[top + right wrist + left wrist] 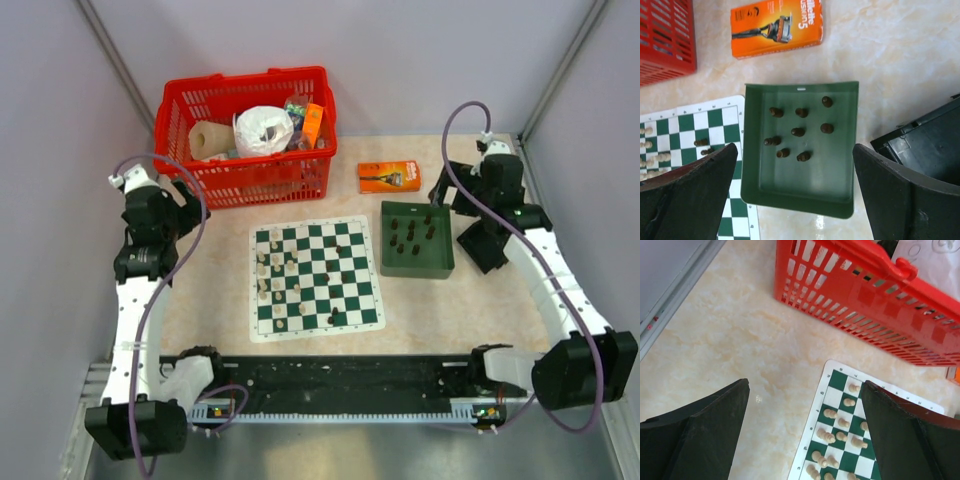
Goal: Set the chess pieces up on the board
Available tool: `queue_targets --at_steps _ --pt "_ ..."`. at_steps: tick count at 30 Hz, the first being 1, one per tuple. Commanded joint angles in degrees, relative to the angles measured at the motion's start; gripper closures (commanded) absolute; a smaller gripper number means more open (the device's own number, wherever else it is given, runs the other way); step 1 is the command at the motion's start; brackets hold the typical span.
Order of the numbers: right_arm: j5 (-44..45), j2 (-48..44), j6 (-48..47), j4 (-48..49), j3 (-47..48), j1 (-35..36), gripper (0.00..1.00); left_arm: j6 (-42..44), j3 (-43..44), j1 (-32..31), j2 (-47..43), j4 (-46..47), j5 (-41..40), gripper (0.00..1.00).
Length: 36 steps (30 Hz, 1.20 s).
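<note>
The left tool [805, 384] and right tool [795, 147] are held wide open, empty. Dark chess pieces [798, 132] are spread out in the green tray [840, 190] (just beside the board [345, 265]).

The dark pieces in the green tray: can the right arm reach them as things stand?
Probably yes. The right gripper is open next to the tray, the dark pieces stand apart in it, and nothing covers them.
</note>
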Motion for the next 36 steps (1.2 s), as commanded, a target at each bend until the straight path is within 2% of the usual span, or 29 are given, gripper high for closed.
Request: queue_targets --at_steps 1,3,8,9,10,12,15,18,24,31,36 --pt "-3.3 1.82 -2.22 -2.57 4.06 1.21 0.02 4.45 0.94 0.05 1.33 -2.28 3.94 0.01" --pt "-1.72 2.69 -3.45 -2.92 4.41 2.61 0.08 5.87 0.59 0.05 1.51 -2.63 5.0 0.01" --pt "2.49 8.31 -4.77 -5.28 8.09 7.71 0.14 8.07 -1.96 0.05 -0.51 -1.48 4.3 0.01" --pt "3.03 9.72 -4.86 -5.81 8.88 8.5 0.22 7.98 -2.05 0.05 -0.69 -2.1 4.3 0.01" --pt "4.17 10.77 -5.03 -6.08 9.5 9.47 0.25 8.59 -2.4 0.13 -1.3 -2.19 4.91 0.01" --pt "7.07 12.88 -4.34 -6.26 10.21 11.49 0.25 9.73 -3.98 0.05 -2.36 -0.88 6.93 0.01" --pt "8.83 15.7 -2.94 -6.78 11.08 13.43 0.25 10.44 -3.73 0.05 -2.36 -2.09 5.8 0.01" --pt "9.45 18.77 -0.48 -6.96 11.09 13.7 0.33 10.79 -4.51 0.05 -2.36 -3.07 4.56 0.01" --pt "8.05 22.64 0.68 -4.85 9.24 15.1 0.42 11.5 -4.6 0.05 -2.18 -3.95 2.98 0.01" --pt "5.86 23.88 0.33 -3.71 11.61 20.63 0.44 12.11 -4.95 0.05 -2.1 -4.21 1.67 0.01" --pt "3.57 25.46 1.81 0.59 11.71 26.08 0.45 11.33 -4.6 0.05 -1.92 -4.39 2.71 0.01"
